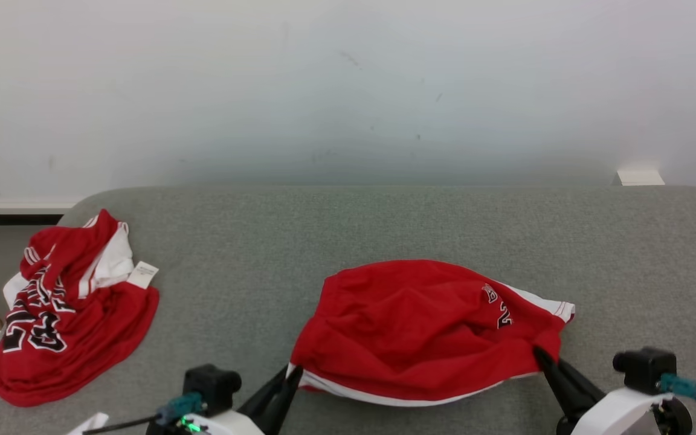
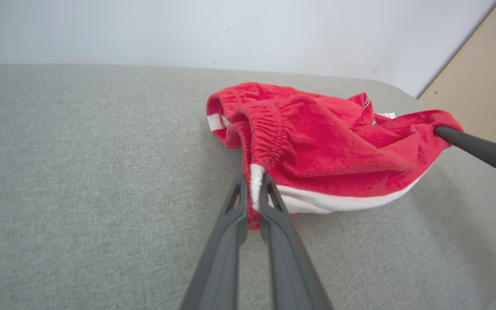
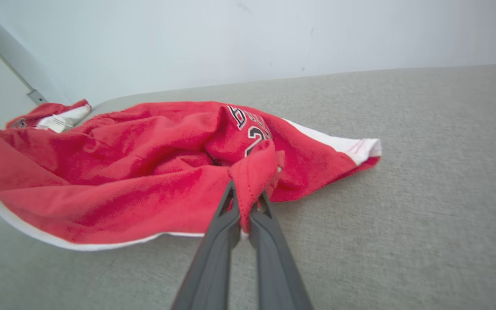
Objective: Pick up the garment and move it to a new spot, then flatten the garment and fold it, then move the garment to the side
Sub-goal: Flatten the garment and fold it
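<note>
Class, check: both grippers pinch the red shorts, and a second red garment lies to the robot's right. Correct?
No. In the head view the second red garment lies to the robot's left. The left gripper and right gripper pinch the shorts.

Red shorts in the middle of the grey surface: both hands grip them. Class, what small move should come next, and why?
The left hand is shut on one end of the red shorts, the right hand on the other end, and they lie crumpled. So probably raise both hands together, to carry them elsewhere.

Left jaws clamped, right jaws clamped
</note>
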Available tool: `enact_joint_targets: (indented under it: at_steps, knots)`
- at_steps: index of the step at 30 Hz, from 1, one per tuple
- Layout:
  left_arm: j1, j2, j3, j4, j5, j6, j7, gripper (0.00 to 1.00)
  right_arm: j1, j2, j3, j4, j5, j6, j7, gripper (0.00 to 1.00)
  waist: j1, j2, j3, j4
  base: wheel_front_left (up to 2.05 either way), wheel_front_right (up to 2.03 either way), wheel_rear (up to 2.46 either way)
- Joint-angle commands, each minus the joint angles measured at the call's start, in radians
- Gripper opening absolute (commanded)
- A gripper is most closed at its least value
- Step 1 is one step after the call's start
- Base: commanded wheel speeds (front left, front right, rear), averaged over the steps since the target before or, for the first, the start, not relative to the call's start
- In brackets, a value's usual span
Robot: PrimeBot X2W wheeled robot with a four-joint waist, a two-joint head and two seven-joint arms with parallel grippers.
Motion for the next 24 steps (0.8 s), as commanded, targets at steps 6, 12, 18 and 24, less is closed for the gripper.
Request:
enact_joint_targets:
  at_steps: [6,12,18,24]
  knots:
    - [-0.103,0.046,0.029,-0.072,-0.003,0.002,0.043,0.00,-0.072,-0.061,-0.038,-0.184,0.150,-0.002,0.083,0.00,-0.0001,0.0000,0.017,-0.026,0.00,0.00,0.00]
    - [-0.346,0.075,0.046,-0.009,-0.087,-0.002,0.141,0.00,-0.270,-0.085,-0.066,-0.209,0.227,-0.002,0.177,0.00,-0.0001,0.0000,0.130,-0.037,0.00,0.00,0.00]
    - [-0.678,0.100,0.028,0.137,-0.233,-0.001,0.255,0.00,-0.573,-0.060,-0.095,-0.111,0.256,-0.002,0.241,0.00,-0.0001,0.0000,0.300,-0.043,0.00,0.00,0.00]
    - [-0.978,0.071,0.036,0.298,-0.339,-0.001,0.293,0.00,-0.846,-0.024,-0.100,0.029,0.217,-0.002,0.208,0.00,-0.0001,0.0000,0.402,-0.032,0.00,0.00,0.00]
